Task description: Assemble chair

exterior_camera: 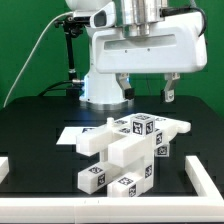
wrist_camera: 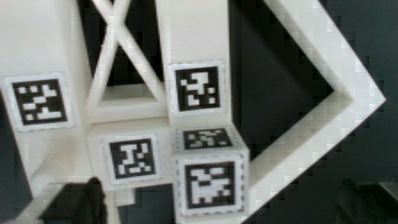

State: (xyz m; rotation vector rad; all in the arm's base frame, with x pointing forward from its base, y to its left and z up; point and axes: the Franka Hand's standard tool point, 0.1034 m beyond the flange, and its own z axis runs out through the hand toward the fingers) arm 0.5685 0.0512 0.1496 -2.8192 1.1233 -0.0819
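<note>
The chair point(exterior_camera: 125, 155) is a cluster of joined white blocky parts with black-and-white tags, lying on the black table near the middle front. My gripper point(exterior_camera: 147, 92) hangs directly above it, apart from it, with its two dark fingers point(exterior_camera: 170, 94) spread wide and nothing between them. In the wrist view the chair point(wrist_camera: 196, 150) fills the picture from close above: tagged posts, a flat panel and the X-braced piece point(wrist_camera: 111, 40). A dark finger point(wrist_camera: 80, 203) shows at the picture's edge beside the parts.
The marker board point(exterior_camera: 72, 132) lies flat behind the chair toward the exterior view's left. The thin white border frame point(exterior_camera: 205, 180) runs along the table's sides and front. The robot base point(exterior_camera: 100, 85) stands at the back.
</note>
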